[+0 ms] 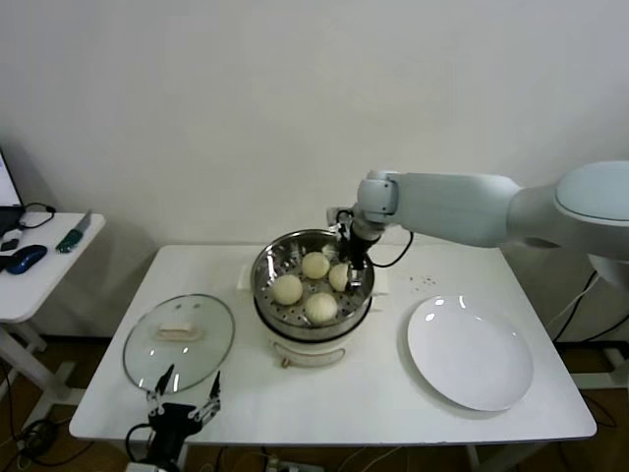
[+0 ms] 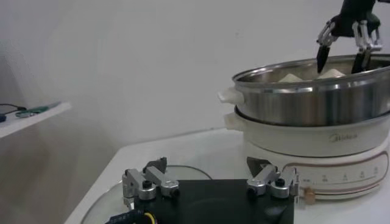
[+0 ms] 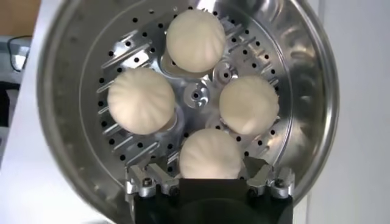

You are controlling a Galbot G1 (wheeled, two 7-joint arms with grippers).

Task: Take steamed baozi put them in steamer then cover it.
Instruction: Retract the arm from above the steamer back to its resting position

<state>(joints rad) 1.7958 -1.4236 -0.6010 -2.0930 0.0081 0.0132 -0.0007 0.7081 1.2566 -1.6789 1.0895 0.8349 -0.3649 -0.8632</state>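
Several cream-white baozi [image 1: 315,265] [image 3: 141,100] lie in the shiny perforated steamer [image 1: 270,258] [image 3: 308,73] [image 2: 311,100], which sits on a white pot base [image 2: 317,152]. My right gripper [image 1: 352,262] [image 3: 207,171] [image 2: 343,56] hovers open over the steamer's far right side. Its fingers [image 3: 145,181] stand on either side of the nearest baozi [image 3: 210,152] without touching it. The glass cover [image 1: 179,339] [image 2: 183,173] with its white handle lies flat on the table to the left of the steamer. My left gripper [image 1: 185,398] [image 2: 207,167] is open at the cover's near edge.
A flat white plate [image 1: 470,351] lies to the right of the steamer. A small side table [image 1: 39,258] with a few objects stands at the far left. The wall is close behind the steamer.
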